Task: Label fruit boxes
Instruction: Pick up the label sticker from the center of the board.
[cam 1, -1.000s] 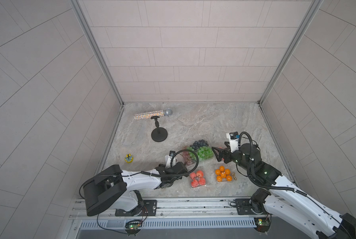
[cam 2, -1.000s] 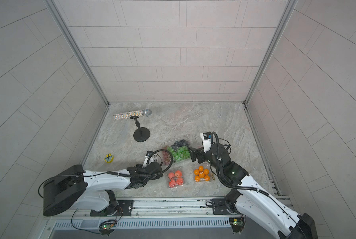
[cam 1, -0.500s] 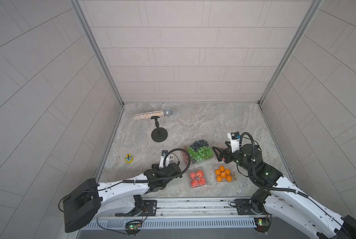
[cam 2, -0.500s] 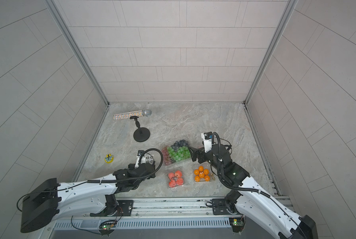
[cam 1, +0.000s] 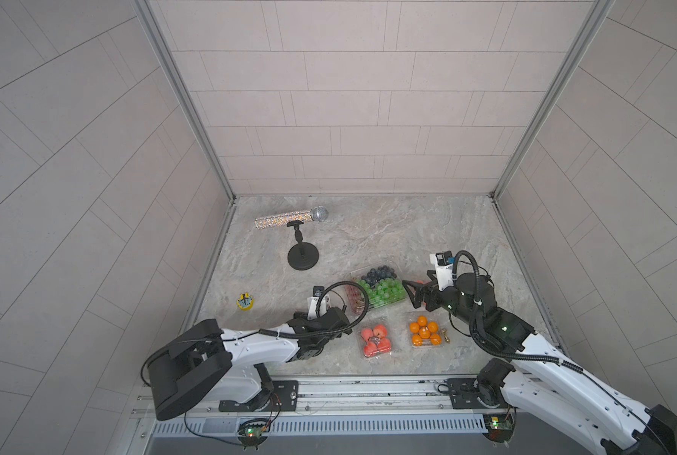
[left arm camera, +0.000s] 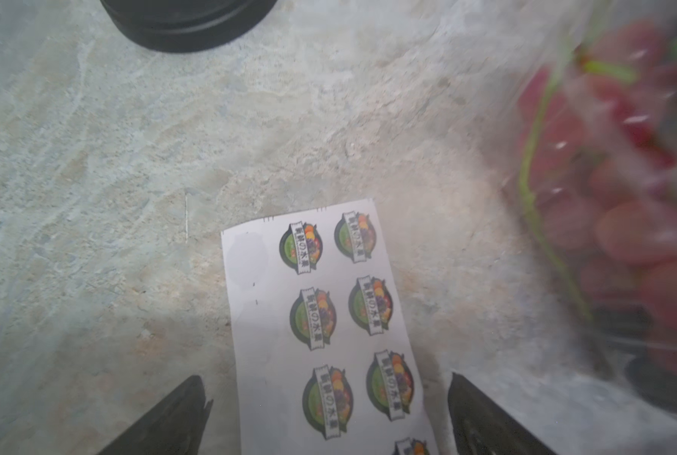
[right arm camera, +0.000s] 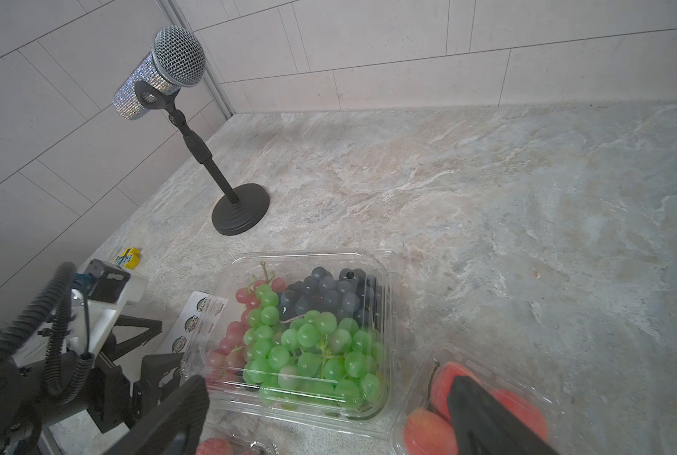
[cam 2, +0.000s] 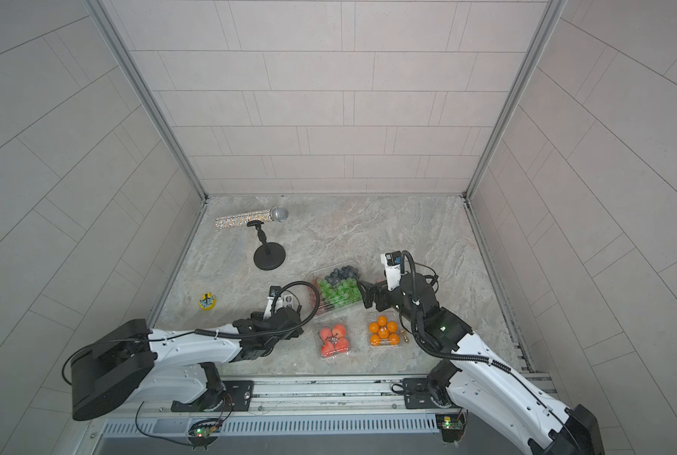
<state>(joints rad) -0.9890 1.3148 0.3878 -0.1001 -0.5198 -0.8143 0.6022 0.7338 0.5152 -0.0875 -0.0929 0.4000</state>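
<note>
1. left gripper: jaws spread wide, nothing held. The sticker sheet lies flat on the stone table, running between the 2 fingers and on ahead of them. Whether either finger touches it cannot be told.
2. right gripper: jaws spread wide, nothing held, tips pointing at item 3.
3. large box: clear clamshell with green grapes, blueberries and some red grapes. It sits between the 2 grippers, just ahead of the right gripper's tips. Its red-grape side is just beside the left gripper.
4. red-fruit box A: small clear clamshell, lying beneath 1 finger of the right gripper in the right wrist view. Contact cannot be told.
5. red-fruit box B: small clear clamshell, near both grippers, on the side toward the arms' bases.
6. orange box: small clear clamshell, behind the right gripper's tips, beside its wrist.
7. microphone on a black stand: well ahead of the left gripper.
8. yellow object: small, well apart from the left gripper.
</note>
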